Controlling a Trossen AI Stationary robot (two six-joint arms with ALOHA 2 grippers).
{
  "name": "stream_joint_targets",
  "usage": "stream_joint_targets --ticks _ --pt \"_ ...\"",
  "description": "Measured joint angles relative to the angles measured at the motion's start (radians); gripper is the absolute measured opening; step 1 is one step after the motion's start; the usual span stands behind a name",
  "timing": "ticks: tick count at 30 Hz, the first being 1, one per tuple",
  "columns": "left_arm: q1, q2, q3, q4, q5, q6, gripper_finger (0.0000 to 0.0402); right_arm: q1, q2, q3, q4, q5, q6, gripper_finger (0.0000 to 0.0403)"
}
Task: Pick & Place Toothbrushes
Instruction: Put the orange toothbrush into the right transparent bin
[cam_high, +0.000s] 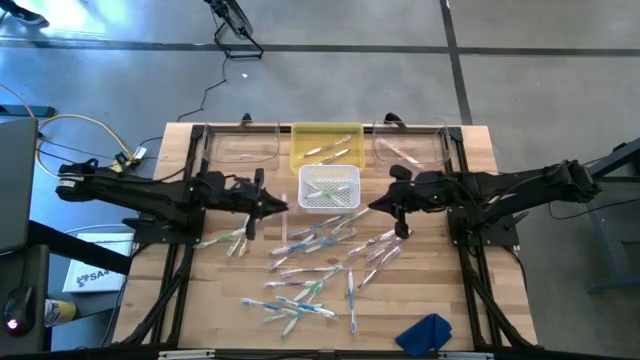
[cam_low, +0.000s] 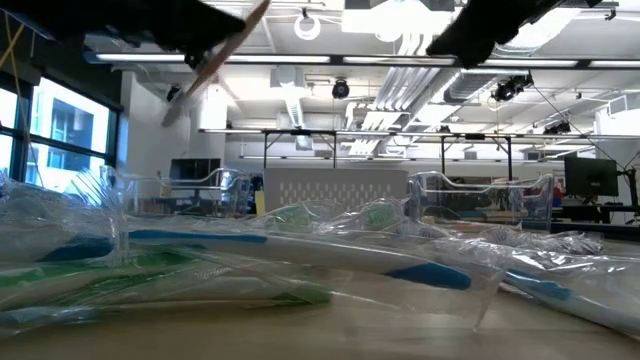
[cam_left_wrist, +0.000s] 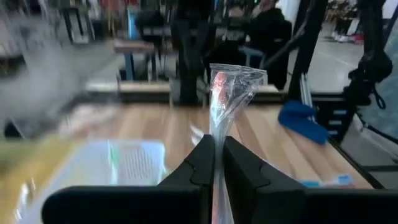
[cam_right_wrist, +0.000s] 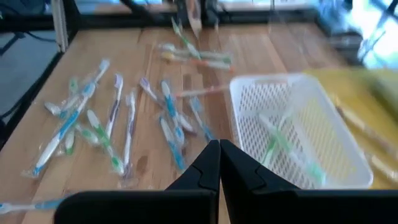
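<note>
Plastic-wrapped toothbrushes (cam_high: 310, 262), many, lie scattered over the wooden table (cam_high: 480, 160). High view: white basket (cam_high: 329, 187) holds a few, yellow tray (cam_high: 326, 146) behind it two more; left gripper (cam_high: 268, 205) beside the basket, right gripper (cam_high: 385, 203) opposite; blue cloth (cam_high: 427, 331) at the near edge. Low view: wrappers fill the foreground; one brush (cam_low: 215, 58) hangs tilted overhead. Left wrist view: fingers (cam_left_wrist: 200, 167) pinched on a wrapped toothbrush (cam_left_wrist: 227, 93), held mid-length; judged light, stiff, its film slippery. Right wrist view: right gripper's jaws meet, nothing between them. Bristle colours are blurred, and clear bins at the table's back are barely legible.
</note>
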Motion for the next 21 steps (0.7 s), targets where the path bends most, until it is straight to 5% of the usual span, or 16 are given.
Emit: stream_joint_targets --ticks 11,21 --pt "0.0 0.121 0.211 -0.055 -0.024 0.228 0.0017 0.0 0.003 0.0 0.239 0.0 -0.071 0.0002" --pt "0.037 0.261 0.405 -0.059 -0.019 0.348 0.0017 0.0 0.151 0.0 0.451 0.005 -0.138 0.0019"
